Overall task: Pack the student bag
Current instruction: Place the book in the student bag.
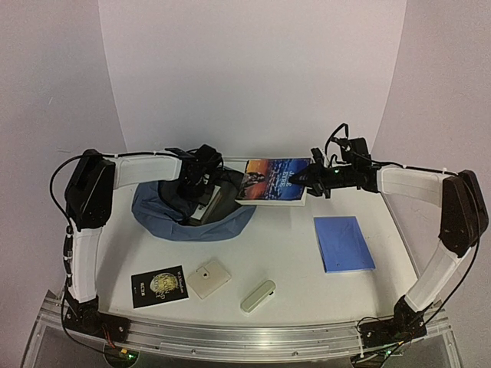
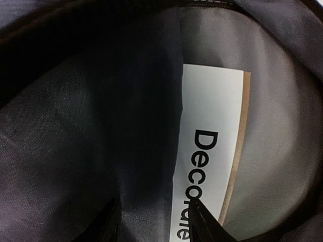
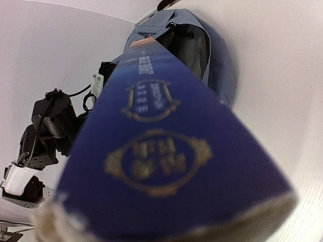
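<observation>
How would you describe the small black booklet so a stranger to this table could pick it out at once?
Find the slate-blue student bag on the left half of the table. Come straight toward the near edge: the black booklet lies flat there, with a cream square and a pale oblong case to its right. Only it is black with a round gold emblem.

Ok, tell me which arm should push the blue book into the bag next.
Right. The right gripper grips the blue book, its far end aimed into the open student bag. The left gripper sits inside the bag, fingers apart, apparently holding nothing.
</observation>
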Motion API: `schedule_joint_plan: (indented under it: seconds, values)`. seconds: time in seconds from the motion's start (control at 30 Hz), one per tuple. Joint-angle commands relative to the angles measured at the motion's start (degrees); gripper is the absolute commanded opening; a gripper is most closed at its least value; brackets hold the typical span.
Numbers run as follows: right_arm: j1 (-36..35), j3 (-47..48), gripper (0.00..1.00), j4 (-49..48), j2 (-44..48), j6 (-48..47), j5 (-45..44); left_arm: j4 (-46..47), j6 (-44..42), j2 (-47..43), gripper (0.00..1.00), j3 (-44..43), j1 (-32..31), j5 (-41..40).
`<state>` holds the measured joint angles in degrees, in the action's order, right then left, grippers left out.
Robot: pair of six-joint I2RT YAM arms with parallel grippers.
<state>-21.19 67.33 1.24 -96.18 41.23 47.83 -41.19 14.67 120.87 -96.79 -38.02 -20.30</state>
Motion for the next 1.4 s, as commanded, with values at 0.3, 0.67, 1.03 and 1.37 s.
schedule_joint_plan:
  seconds: [0.3, 0.67, 1.03, 1.37]
  values:
    - [-0.72, 1.57, 0.0, -11.05, 0.65, 0.37, 4.37, -4.5, -1.04, 3.98, 0.16, -1.91, 0.23, -2.61]
    - [-0.73, 1.8, 0.0, -11.08, 1.04, 0.03, 4.46, 0.8, 0.65, -0.39, 0.0, -3.63, 0.03, 11.7]
    - [-0.86, 4.05, 0.0, -11.31, -0.77, 1.06, 3.91, 5.76, 5.27, -8.68, 0.0, -5.32, -1.09, 19.59]
    - [-4.47, 5.52, 0.0, -19.54, -6.29, 8.99, 4.28, 9.95, 7.77, -14.43, 0.0, -3.01, -0.47, 23.43]
